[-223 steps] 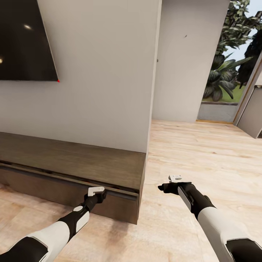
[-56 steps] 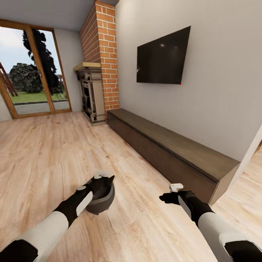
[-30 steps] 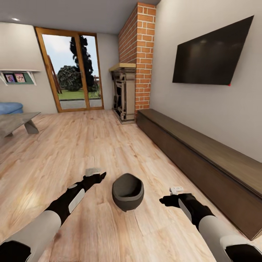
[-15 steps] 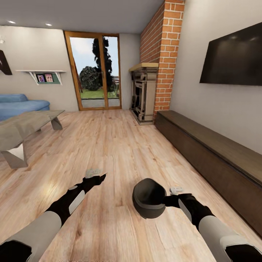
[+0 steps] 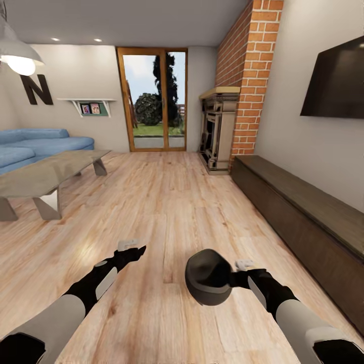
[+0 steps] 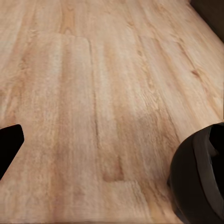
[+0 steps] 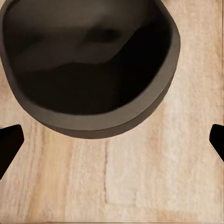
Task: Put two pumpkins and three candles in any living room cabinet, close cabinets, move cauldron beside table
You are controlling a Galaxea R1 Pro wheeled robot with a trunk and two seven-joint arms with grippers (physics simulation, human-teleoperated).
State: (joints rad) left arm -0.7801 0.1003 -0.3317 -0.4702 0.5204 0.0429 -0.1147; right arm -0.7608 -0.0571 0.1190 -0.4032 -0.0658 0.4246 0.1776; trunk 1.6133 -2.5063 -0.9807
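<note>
On the plank floor [image 5: 167, 202] just ahead of the robot sits the cauldron [image 5: 207, 277], mouth up, empty inside as the right wrist view shows [image 7: 91, 65]. Right gripper [image 5: 241, 267] hangs just beside its rim, close on the pot's right side; in the right wrist view the two dark fingertips [image 7: 9, 140] stand far apart at the frame edges with the cauldron ahead of them, so wide and holding nothing. What it is doing with the pot, cannot tell from the pose. Left gripper [image 5: 129, 246] hovers over bare floor, well apart from the pot; both fingertips show in the left wrist view, the right one dark against the pot, so it is wide open. Nothing in it as far as visible.

Cabinet [image 5: 303, 222] runs along the right wall under the TV [image 5: 336, 81], drawers all flush, looks closed. Table [image 5: 48, 177] is well away at the left by the sofa [image 5: 35, 146], so the cauldron is not next to it yet. No pumpkins or candles seen; likely stowed, can't confirm.

Versus half a second ago: whole view has swung left, camera move. More table and sofa in view, wall letter N [image 5: 36, 89] and lamp [image 5: 17, 53] now in, less TV. Arms and cauldron sit at nearly the same spots in frame.
</note>
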